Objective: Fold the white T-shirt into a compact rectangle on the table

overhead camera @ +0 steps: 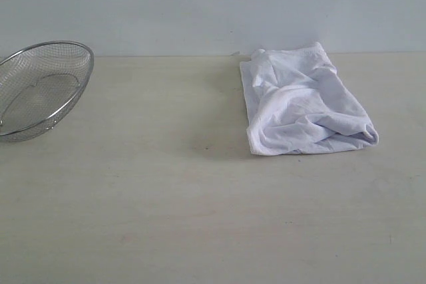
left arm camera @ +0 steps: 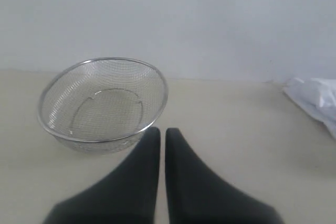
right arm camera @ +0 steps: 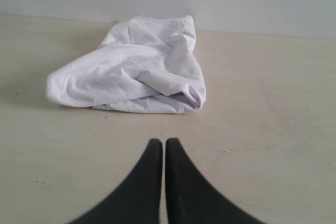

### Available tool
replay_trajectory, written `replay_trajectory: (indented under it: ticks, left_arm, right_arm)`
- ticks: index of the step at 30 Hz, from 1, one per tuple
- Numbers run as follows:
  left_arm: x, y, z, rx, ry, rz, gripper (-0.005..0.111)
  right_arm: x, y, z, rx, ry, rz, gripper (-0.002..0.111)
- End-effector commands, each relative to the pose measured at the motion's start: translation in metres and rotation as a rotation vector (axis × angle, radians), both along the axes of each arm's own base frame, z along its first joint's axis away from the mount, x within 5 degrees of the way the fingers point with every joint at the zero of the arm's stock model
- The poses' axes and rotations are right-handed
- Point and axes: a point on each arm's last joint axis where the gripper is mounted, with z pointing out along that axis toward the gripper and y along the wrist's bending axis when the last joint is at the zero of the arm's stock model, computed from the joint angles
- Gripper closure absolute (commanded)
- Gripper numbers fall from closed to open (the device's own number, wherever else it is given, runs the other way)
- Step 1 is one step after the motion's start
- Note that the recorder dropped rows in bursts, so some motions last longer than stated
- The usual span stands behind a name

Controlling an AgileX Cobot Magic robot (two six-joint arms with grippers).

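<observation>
As the rumpled white cotton T-shirt [overhead camera: 303, 101] lies on the pale beige desk [overhead camera: 166, 217] well right of the silver wire-mesh basket [overhead camera: 40, 91], the right end effector [right arm camera: 160, 141] is nearer, with the shirt straight ahead of it. Both are closed and empty; the left end effector [left arm camera: 158, 129] faces the basket.

Soft, even light leaves a faint shadow beside the white T-shirt [overhead camera: 303, 101].
</observation>
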Motion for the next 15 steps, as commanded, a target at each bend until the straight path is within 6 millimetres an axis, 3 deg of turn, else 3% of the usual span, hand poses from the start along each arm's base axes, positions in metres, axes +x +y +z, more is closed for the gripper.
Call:
replay_trajectory:
  ticks: [1, 8, 15]
  left_arm:
    - [0.0, 0.001, -0.002, 0.142, 0.008, -0.002, 0.102]
    - [-0.006, 0.0, -0.012, 0.016, 0.108, 0.002, 0.102]
    - [-0.012, 0.0, -0.013, 0.022, 0.09, -0.004, 0.102]
  right_arm:
    - [0.0, 0.0, 0.001, -0.005, -0.014, 0.003, 0.109]
    - [0.0, 0.0, 0.001, -0.005, -0.014, 0.003, 0.109]
    - [0.0, 0.0, 0.001, -0.005, -0.014, 0.003, 0.109]
